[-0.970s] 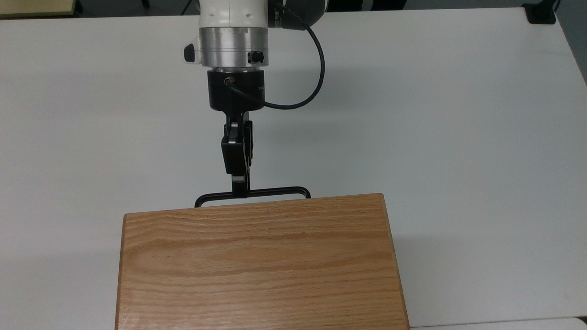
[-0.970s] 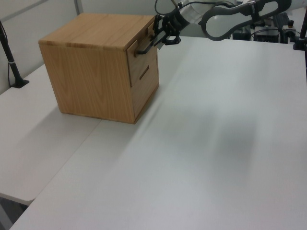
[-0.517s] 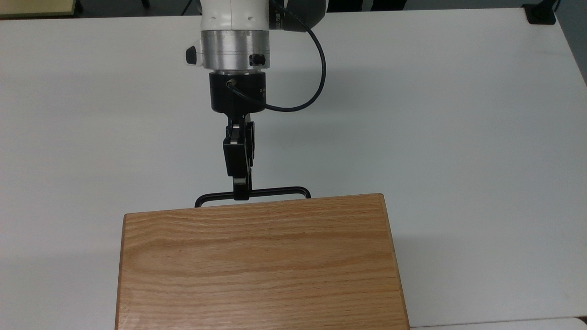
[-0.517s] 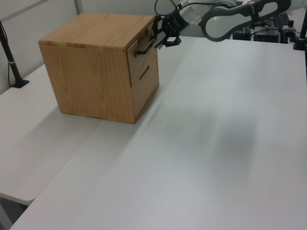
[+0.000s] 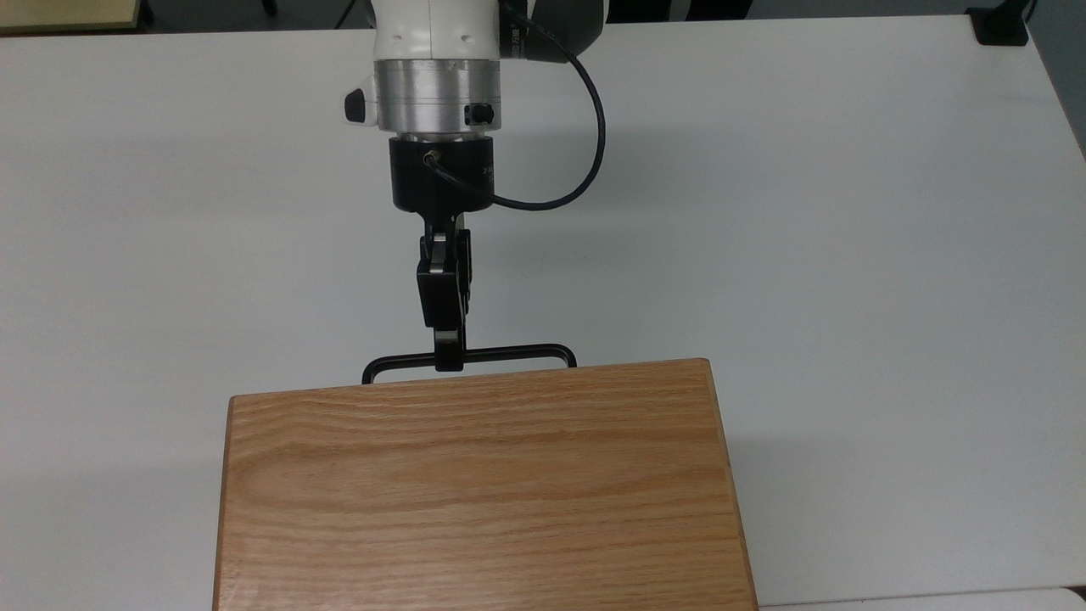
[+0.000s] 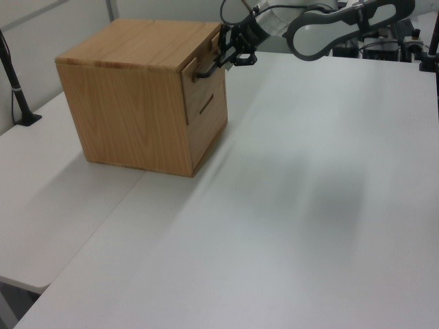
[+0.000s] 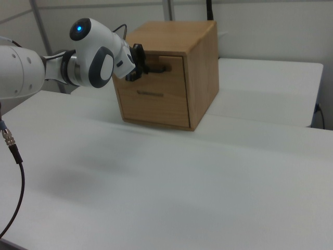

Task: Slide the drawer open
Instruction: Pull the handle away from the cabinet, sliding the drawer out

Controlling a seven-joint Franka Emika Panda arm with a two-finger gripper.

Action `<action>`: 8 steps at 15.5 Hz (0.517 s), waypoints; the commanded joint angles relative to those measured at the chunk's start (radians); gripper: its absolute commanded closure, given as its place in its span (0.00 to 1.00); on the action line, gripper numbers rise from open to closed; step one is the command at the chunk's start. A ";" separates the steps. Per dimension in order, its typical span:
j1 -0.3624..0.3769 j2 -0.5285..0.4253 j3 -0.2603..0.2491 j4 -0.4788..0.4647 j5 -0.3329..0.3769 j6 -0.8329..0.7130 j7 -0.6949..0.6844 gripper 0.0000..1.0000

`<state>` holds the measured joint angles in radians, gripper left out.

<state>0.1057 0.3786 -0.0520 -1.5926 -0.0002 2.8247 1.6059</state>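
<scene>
Oak cabinet (image 5: 479, 488) sits on the white table (image 5: 848, 212), near the bottom edge of the top view. The drawer (image 6: 203, 63) is the upper of two fronts; in the left view its panel is still flush with the cabinet face — not yet begun, all of the travel is yet to come by my reading.

The gripper (image 5: 448, 356) reaches in from the top view's upper side. Its tips sit on the black bar handle (image 5: 509, 354), left of the bar's middle in the top view. Jaws appear pinched onto the bar, one above and one below, as far as the top view and the left view let me judge.

Lower drawer (image 7: 151, 104) is flush, untouched.

Risks from here, as judgement:
- Grip is off-centre on a long thin bar. A pull could rack the drawer in its runners and make it bind.
- Thin round bar, narrow fingertips — if the pull is not straight out from the front, the bar may slip out of the pinch.
- Cabinet looks free-standing on a smooth table. If the drawer sticks, the whole box may slide toward the arm instead of the drawer opening.
</scene>
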 commanded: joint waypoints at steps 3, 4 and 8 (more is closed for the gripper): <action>-0.001 -0.079 -0.002 -0.107 0.003 -0.004 0.020 0.99; -0.001 -0.114 -0.002 -0.157 0.003 -0.004 0.019 0.99; -0.001 -0.294 -0.002 -0.364 0.002 -0.020 0.019 0.99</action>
<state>0.1052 0.2805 -0.0522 -1.7181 -0.0002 2.8248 1.6059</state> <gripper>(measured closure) 0.837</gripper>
